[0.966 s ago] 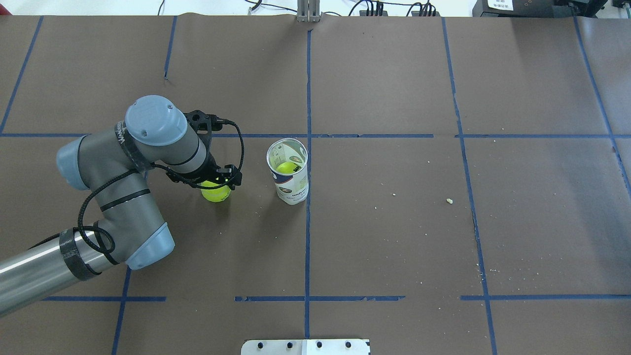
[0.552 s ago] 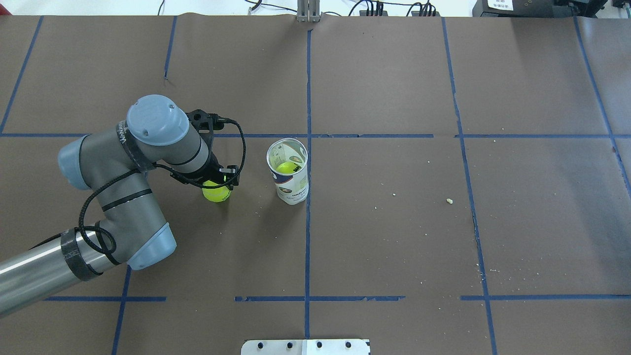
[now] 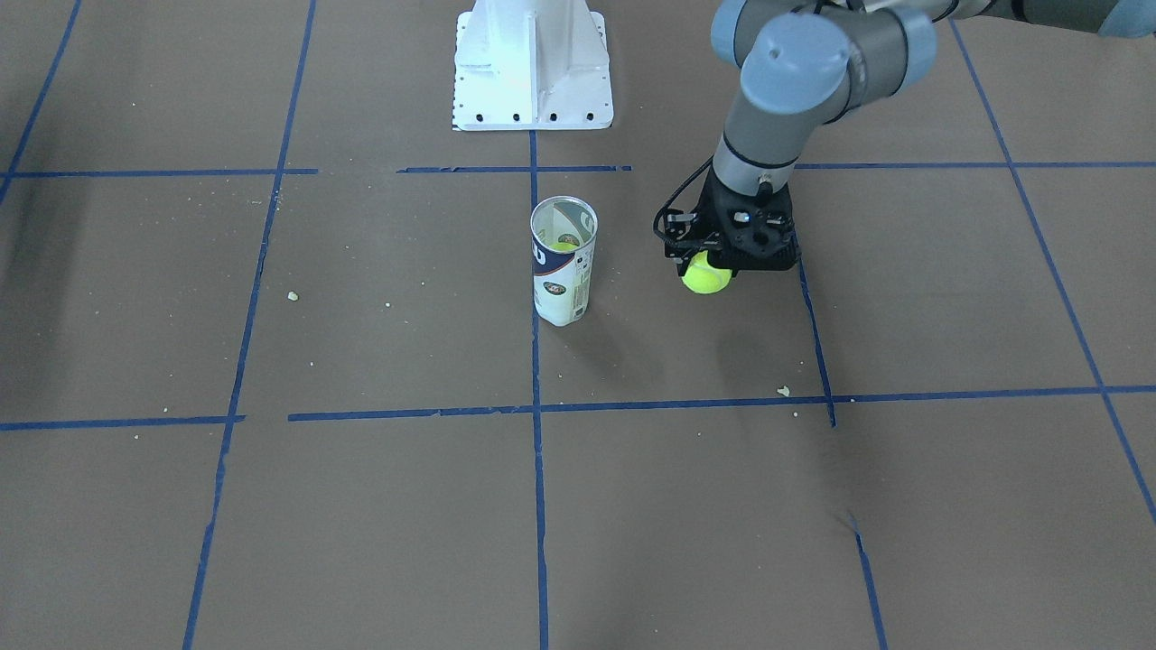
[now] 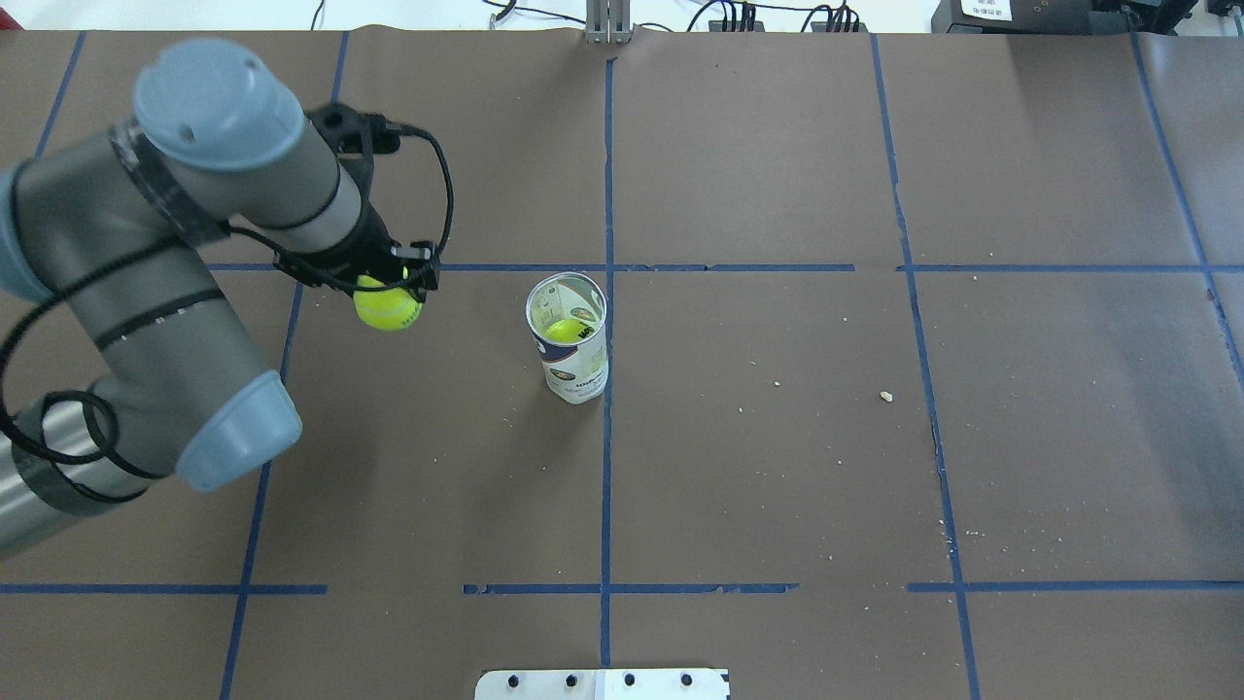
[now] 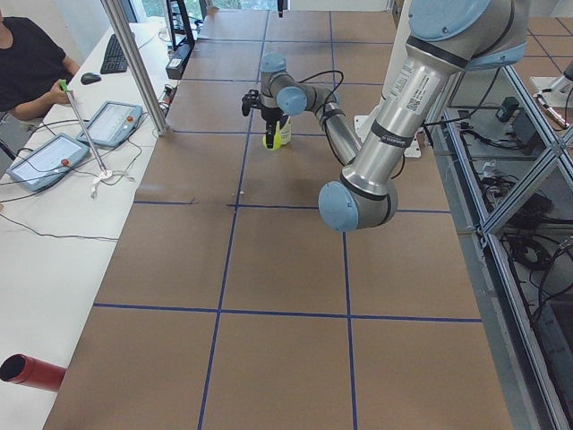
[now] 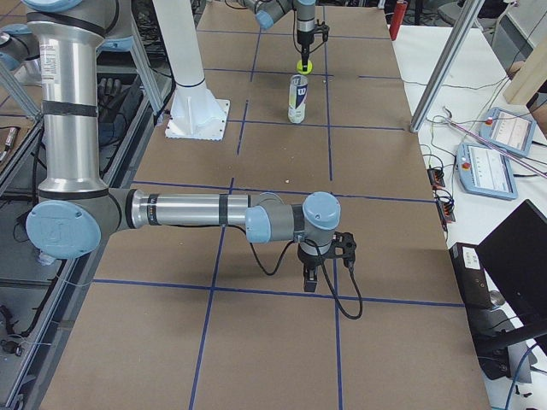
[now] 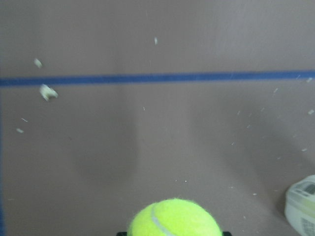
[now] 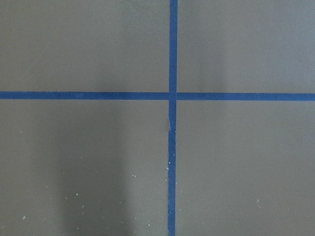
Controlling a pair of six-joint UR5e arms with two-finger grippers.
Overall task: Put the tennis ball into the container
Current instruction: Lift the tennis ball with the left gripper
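The left pincer point(image 4: 391, 292) is clenched on the tennis ball point(image 4: 387, 307) and holds it clear of the tabletop point(image 4: 777, 467), with a soft shadow on the brown paper beneath. The container point(image 4: 570, 340) stands upright just beside the blue centre tape line, its silvery rim open to the ceiling and another yellow-green ball point(image 4: 562, 331) sitting low inside. A bare strip of paper separates the held ball from the can's wall. The ball does not hang over the rim. The right pincer point(image 6: 312, 278) points down near a tape crossing, well apart from the can; I cannot tell whether it is clenched or released.
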